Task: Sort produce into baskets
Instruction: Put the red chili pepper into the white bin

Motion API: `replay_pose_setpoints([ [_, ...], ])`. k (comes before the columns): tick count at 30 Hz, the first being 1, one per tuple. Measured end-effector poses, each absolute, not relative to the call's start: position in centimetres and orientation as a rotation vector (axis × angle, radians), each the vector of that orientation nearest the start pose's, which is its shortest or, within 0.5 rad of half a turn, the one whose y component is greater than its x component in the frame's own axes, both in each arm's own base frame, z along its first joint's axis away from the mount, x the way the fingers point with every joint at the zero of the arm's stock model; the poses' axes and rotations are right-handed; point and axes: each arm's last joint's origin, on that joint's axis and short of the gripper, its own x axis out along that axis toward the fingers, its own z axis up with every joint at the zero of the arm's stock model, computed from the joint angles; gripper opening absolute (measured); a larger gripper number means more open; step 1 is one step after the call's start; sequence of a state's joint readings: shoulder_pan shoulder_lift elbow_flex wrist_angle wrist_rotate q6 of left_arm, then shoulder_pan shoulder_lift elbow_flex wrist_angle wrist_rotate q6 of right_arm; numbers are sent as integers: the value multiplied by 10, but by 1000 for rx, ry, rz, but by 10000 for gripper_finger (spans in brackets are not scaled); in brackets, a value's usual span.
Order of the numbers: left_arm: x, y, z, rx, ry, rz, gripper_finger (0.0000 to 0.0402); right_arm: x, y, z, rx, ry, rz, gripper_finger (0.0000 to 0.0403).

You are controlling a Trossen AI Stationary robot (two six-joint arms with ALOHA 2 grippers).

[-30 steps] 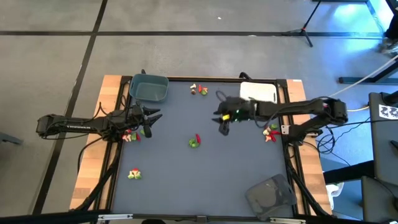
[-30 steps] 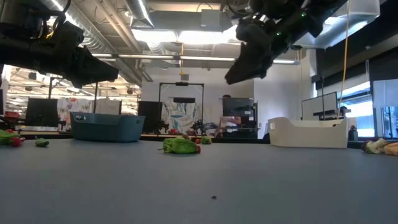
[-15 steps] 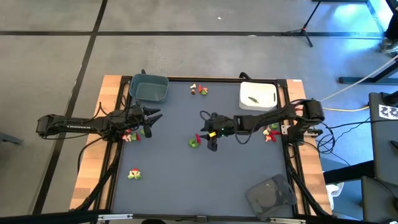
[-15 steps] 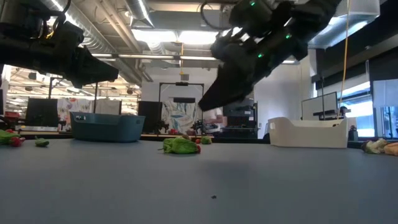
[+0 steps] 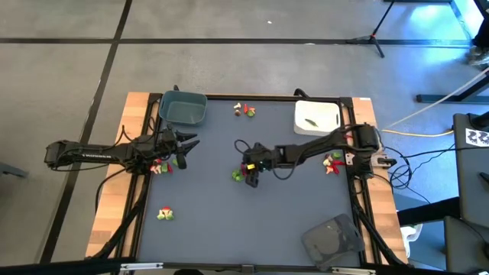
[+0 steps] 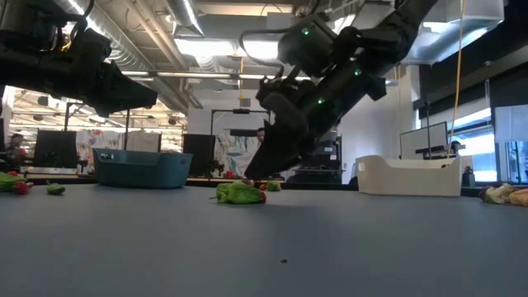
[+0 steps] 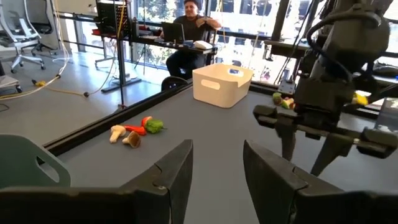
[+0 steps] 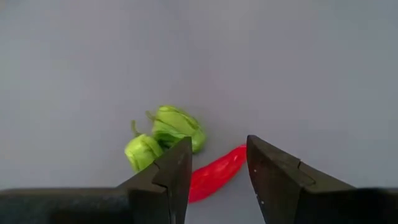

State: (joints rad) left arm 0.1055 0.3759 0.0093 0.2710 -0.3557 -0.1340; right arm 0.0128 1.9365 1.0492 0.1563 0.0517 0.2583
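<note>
Red chili pepper beside green leafy vegetable, mid surface, untouched. Right hand above them, fingers apart, empty. Left hand fingers apart, empty, hovering near left-edge produce cluster. Blue-grey tub and white tub at far edge.

right tool moved left, above red pepper

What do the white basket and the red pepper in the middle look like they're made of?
White basket: probably moulded plastic, matte; smooth walls, rounded corners, cut-out handle in the left wrist view.
Red pepper: likely plastic or rubber toy; even colour and a slight sheen. Its material can't be settled.
</note>
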Motion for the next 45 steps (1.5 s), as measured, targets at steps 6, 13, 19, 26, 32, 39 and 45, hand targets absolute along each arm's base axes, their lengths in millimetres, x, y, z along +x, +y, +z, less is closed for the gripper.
replay_pose_setpoints([
  [6,117,23,159,-126,65,467,138,388,3,128,226,733,-142,154],
  [13,117,23,159,-132,64,467,138,389,4,117,266,755,-161,154],
  [19,117,23,159,-142,68,468,138,391,3,113,306,748,-178,154],
  [26,117,23,159,-170,55,468,138,390,6,113,379,750,-225,154],
  [32,117,23,159,-192,49,469,138,389,5,112,372,755,-261,154],
  [39,117,23,160,-189,47,469,138,387,5,106,365,793,-265,100],
  [45,117,23,160,-187,47,469,138,387,5,105,335,806,-242,32],
])
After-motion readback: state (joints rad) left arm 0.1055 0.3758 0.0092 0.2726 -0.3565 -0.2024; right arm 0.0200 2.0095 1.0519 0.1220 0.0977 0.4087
